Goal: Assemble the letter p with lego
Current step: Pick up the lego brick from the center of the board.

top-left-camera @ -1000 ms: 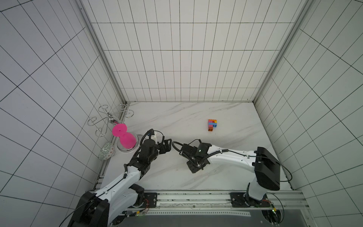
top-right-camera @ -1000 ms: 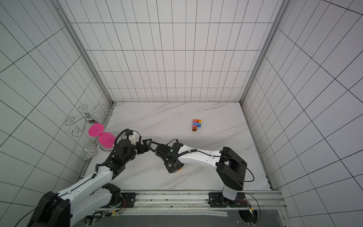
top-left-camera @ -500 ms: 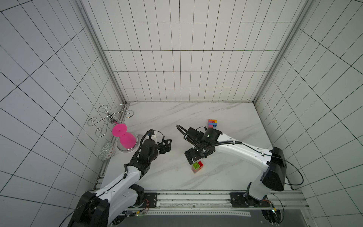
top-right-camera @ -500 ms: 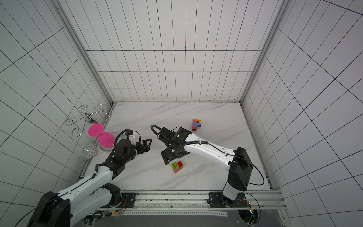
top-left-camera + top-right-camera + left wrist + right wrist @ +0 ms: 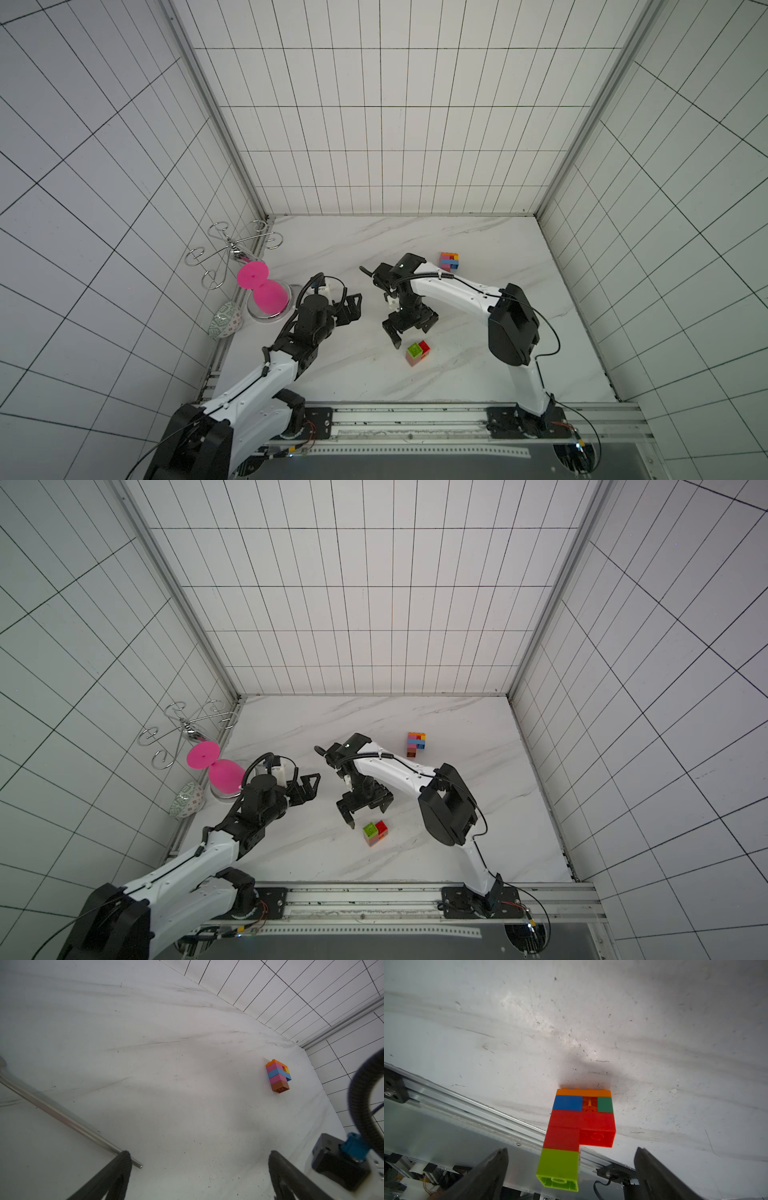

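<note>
A lego stack [image 5: 417, 353] [image 5: 375, 833] stands on the marble table near its front. In the right wrist view this stack [image 5: 579, 1126] has an orange brick at the table, then blue and green, red ones, and a lime green brick on top. My right gripper [image 5: 411, 332] [image 5: 368, 812] [image 5: 571, 1150] hovers open just behind and above it, touching nothing. A second lego stack [image 5: 450, 262] [image 5: 416, 744] [image 5: 278, 1076] of orange, pink, blue, yellow and brown bricks stands at the back right. My left gripper [image 5: 356, 308] [image 5: 312, 787] [image 5: 199, 1153] is open and empty at the left.
A pink hourglass cup [image 5: 264, 289] stands on a metal dish at the left wall, beside a wire stand [image 5: 232, 253] and a patterned ball [image 5: 224, 324]. A metal rod [image 5: 62, 1115] lies by the left gripper. The metal rail [image 5: 415, 419] runs along the table's front edge.
My right gripper has opened, let go of the red and green lego stack and risen away from it. The stack now stands free. The left arm has not moved.
</note>
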Tool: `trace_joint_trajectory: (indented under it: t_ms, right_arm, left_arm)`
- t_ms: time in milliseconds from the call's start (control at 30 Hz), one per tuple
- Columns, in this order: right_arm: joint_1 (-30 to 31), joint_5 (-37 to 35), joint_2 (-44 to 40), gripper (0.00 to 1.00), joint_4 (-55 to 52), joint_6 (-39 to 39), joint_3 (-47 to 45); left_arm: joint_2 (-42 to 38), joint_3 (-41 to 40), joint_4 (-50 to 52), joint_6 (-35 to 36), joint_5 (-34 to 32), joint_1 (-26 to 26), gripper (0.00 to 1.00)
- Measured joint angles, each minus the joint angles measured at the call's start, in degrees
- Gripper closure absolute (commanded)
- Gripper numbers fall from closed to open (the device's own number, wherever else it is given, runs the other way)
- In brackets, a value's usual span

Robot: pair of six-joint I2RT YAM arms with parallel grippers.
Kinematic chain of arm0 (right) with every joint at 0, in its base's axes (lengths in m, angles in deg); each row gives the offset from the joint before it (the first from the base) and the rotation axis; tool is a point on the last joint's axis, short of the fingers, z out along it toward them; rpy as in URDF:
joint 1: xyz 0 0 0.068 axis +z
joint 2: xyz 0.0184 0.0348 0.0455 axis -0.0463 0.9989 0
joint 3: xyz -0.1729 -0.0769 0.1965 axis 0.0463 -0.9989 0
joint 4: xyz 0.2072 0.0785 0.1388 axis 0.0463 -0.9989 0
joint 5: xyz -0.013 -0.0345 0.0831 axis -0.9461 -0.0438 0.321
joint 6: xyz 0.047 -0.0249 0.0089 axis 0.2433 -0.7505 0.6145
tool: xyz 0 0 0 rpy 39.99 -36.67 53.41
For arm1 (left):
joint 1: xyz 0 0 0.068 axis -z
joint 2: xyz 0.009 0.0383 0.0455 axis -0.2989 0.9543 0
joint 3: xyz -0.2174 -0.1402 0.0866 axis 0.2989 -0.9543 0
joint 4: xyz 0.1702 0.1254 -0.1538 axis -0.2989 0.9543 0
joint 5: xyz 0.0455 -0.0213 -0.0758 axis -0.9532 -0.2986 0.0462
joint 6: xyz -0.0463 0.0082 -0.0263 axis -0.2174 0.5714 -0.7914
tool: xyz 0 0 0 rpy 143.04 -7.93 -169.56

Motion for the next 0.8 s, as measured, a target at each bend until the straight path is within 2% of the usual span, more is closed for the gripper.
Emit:
trace_joint_trajectory:
  t_ms: [333, 633, 800]
  right_arm:
    - [1.16, 0.92, 7.13, 0.01, -4.83, -2.82, 2.56]
    - [1.49, 0.87, 10.91, 0.24, -5.16, -3.72, 3.19]
    - [1.7, 0.48, 11.17, 0.29, -5.18, -3.65, 3.19]
  left_arm:
    - [-0.85, -0.07, -0.02, 0.0, -0.28, -0.04, 0.02]
    - [-1.29, -0.13, 0.0, 0.0, -0.63, -0.09, 0.02]
    - [-1.29, -0.13, -0.02, 0.0, -0.66, -0.09, 0.02]
